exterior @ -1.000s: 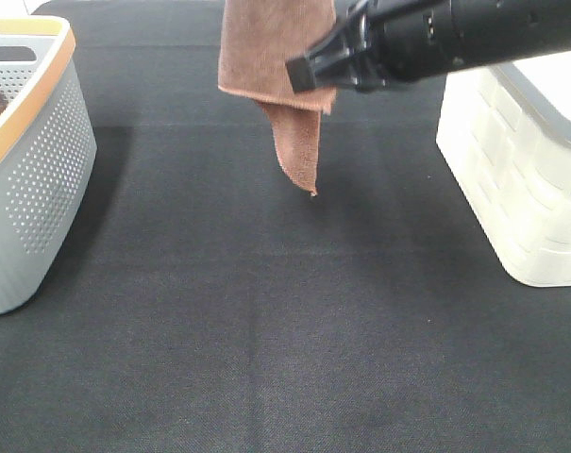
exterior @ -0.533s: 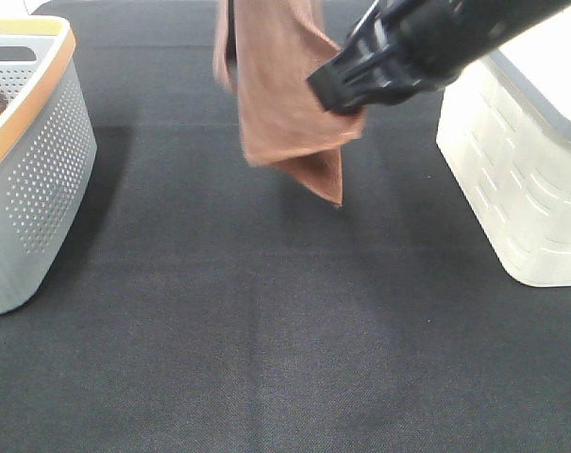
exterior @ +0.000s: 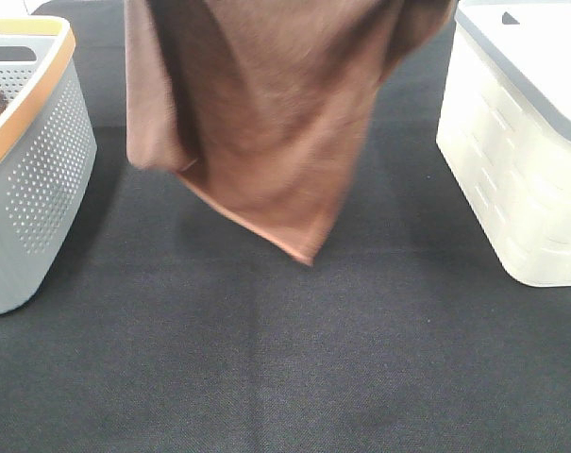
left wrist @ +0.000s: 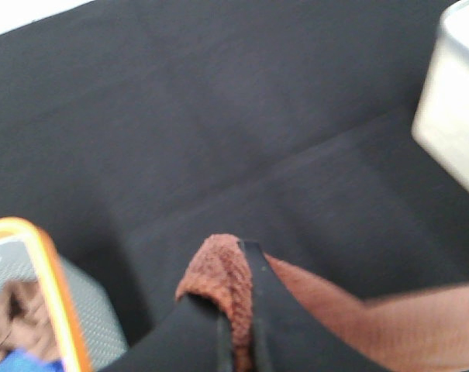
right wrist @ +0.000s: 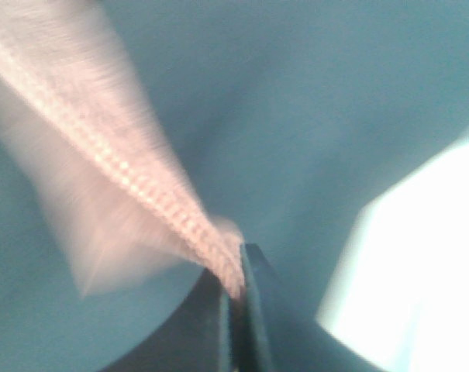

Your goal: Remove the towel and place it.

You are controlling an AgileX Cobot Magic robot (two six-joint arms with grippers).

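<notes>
from the high camera, the towel hung in the air above the bench, between the grey basket and the white bin. its long top edge ran side to side and one corner pointed straight down. neither arm showed here.

in the left wrist view, the left fingers were clenched on a bunched edge.

in the blurred right wrist view, the right fingers pinched another edge.

the carry looked under way. next, i judge, it needed lowering flat onto the bench, then letting go.

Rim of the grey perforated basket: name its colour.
Orange. The basket rim shows best in the exterior high view.
</notes>
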